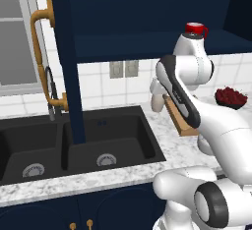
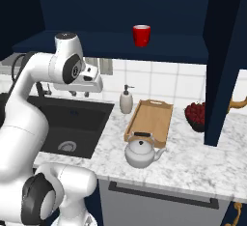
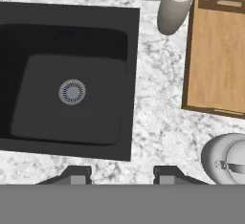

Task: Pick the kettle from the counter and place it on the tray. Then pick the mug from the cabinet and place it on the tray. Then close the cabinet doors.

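**Nothing gripped yet: kettle waits beside the tray**

Two tasks' things are unmoved. The gripper [image 3: 122,174], jaws spread and empty, looks down near the sink [image 3: 72,74]. The kettle [image 2: 141,153] sits on the counter [image 2: 193,167] just in front of the tray's [image 2: 154,116] near end; the mug [image 2: 141,35] stands above the tray in the open cabinet [image 2: 120,46].

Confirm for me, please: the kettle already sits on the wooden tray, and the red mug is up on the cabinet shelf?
Not quite. The kettle stands on the counter just in front of the tray, as the right base view shows. The tray is bare. The mug is indeed on the cabinet shelf.
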Tool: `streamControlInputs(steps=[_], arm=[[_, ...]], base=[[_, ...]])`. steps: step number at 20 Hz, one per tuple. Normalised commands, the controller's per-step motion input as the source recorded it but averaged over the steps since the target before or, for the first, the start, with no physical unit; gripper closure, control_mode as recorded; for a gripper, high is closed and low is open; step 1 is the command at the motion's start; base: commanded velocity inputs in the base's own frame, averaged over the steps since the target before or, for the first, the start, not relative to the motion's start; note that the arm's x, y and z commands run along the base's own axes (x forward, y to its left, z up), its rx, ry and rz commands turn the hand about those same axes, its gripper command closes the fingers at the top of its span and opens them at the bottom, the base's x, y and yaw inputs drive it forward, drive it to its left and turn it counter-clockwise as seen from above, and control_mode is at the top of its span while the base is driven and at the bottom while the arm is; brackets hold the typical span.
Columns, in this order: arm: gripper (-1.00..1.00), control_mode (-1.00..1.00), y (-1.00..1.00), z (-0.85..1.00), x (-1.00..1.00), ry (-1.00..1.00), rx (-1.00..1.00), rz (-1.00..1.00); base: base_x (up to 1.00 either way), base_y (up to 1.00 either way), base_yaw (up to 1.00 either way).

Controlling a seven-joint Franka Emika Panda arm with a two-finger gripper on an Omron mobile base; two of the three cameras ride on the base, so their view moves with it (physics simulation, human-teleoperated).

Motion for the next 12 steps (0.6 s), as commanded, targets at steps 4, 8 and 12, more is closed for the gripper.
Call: streamControlInputs(steps=[4, 8, 12], arm=[[-1.0, -1.0, -0.03, 0.0, -0.22, -0.1, 0.0, -0.02], [-1.0, -1.0, -0.37, -0.12, -0.82, -0.23, 0.06, -0.28], [-1.0, -1.0, -0.64, -0.16, -0.71, -0.03, 0.15, -0.45]], base=[[0.0, 0.0, 0.0], [0.0, 0.0, 0.0], [0.0, 0.0, 0.0]])
